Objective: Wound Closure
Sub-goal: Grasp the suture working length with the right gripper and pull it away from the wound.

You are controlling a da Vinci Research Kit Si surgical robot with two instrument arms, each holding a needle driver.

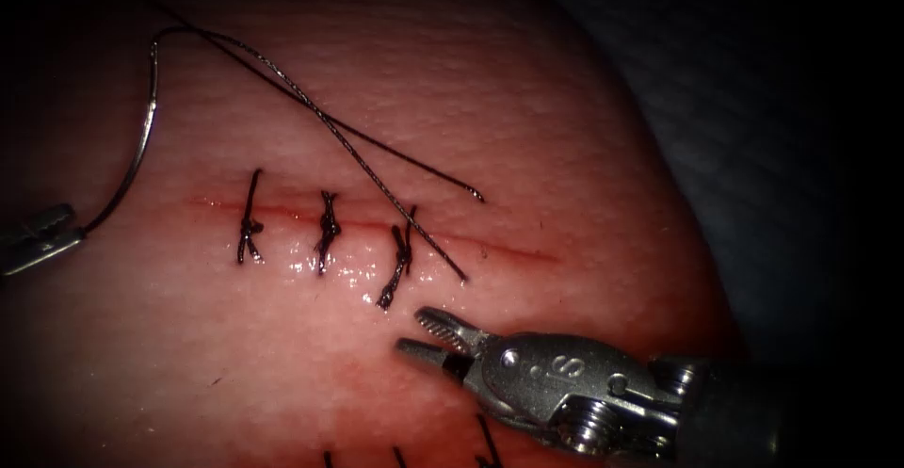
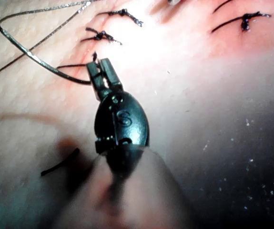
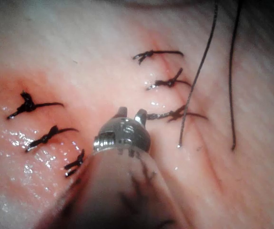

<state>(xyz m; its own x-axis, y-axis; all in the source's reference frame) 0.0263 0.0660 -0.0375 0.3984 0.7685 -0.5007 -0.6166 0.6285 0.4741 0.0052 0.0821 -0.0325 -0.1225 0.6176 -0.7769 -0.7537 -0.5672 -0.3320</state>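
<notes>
The needle [image 1: 141, 138] lies off the tissue [image 1: 527, 101], up at the left of the cut [image 1: 508, 247], gripped near one end of its curve by the left tool [image 1: 42, 237], whose jaws are clamped on it. From its other end, it seems, the thread [image 1: 377, 153] trails above the first two tied stitches and across the third (its two loose ends rest by the third knot). The right tool [image 1: 424, 331] hovers just below that knot, jaws apart and holding nothing, probably placed to reach those ends.

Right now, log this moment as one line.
left tool: holds needle end, off tissue | right tool: open, empty | three stitches
</notes>
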